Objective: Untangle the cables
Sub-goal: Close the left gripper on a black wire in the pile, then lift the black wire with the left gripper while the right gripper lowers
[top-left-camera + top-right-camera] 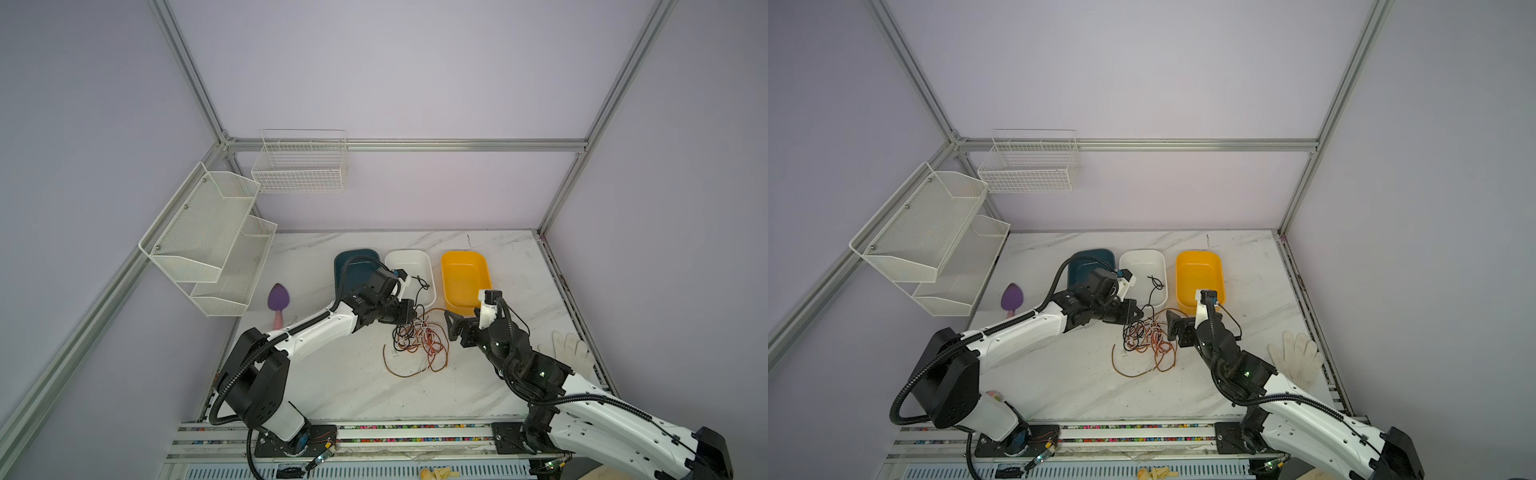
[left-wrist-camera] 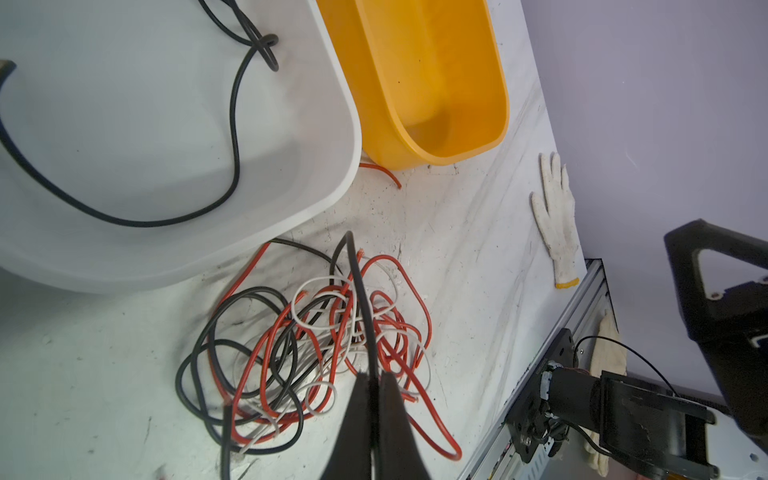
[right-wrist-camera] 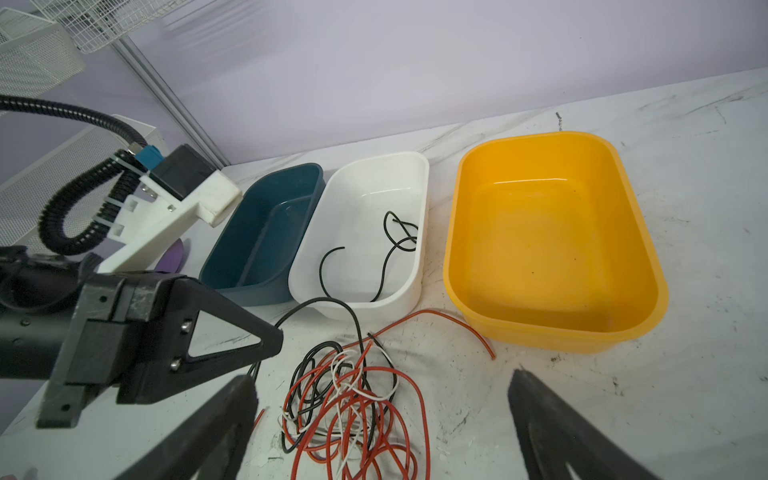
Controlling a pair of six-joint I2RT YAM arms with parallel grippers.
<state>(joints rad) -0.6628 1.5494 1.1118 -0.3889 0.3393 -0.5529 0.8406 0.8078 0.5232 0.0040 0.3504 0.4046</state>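
On the surface: I see the cables (image 1: 419,343) tangled just before the white tub (image 3: 399,305), between both hands.
Left hand (image 2: 374,376): pinched on one black cable (image 2: 358,282).
Right hand (image 3: 382,378): wide, holding nothing.

The left arm (image 1: 320,328) reaches from the near left toward the middle. Its left hand (image 1: 409,316) is low, fingers (image 2: 358,405) pinched together on a black cable (image 2: 357,282). The right arm (image 1: 582,401) extends from the near right, and its right hand (image 1: 454,330) is spread wide just right of the left hand.
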